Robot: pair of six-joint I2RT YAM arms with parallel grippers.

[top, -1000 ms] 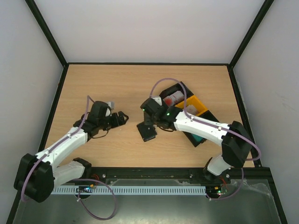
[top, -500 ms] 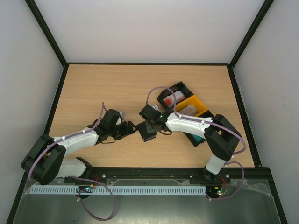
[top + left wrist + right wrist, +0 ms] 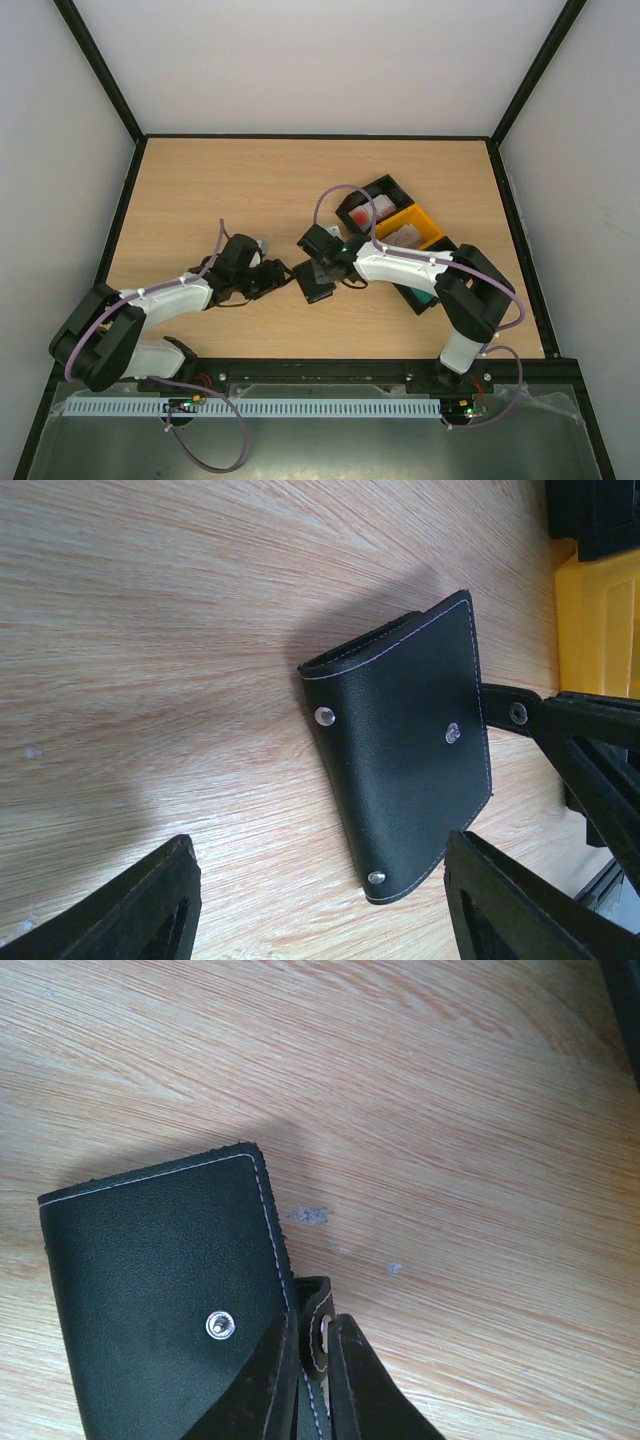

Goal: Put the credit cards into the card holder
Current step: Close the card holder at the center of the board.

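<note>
The black card holder lies folded shut on the wood, its studs showing in the left wrist view. My right gripper is shut on the holder's short clasp tab; that tab also shows in the left wrist view, pinched by the right fingers. My left gripper is open, its fingers straddling the holder's near corner without touching it. Credit cards rest in the bins: a red-and-white one, a pale one and a teal one.
Joined bins stand right of the holder: a black one, a yellow one, and another black one. The yellow bin's wall is well off to the right of the holder. Black rails edge the table.
My right gripper has closed onto the clasp tab. My left arm swung right, up to the holder, and its jaws narrowed a little.
</note>
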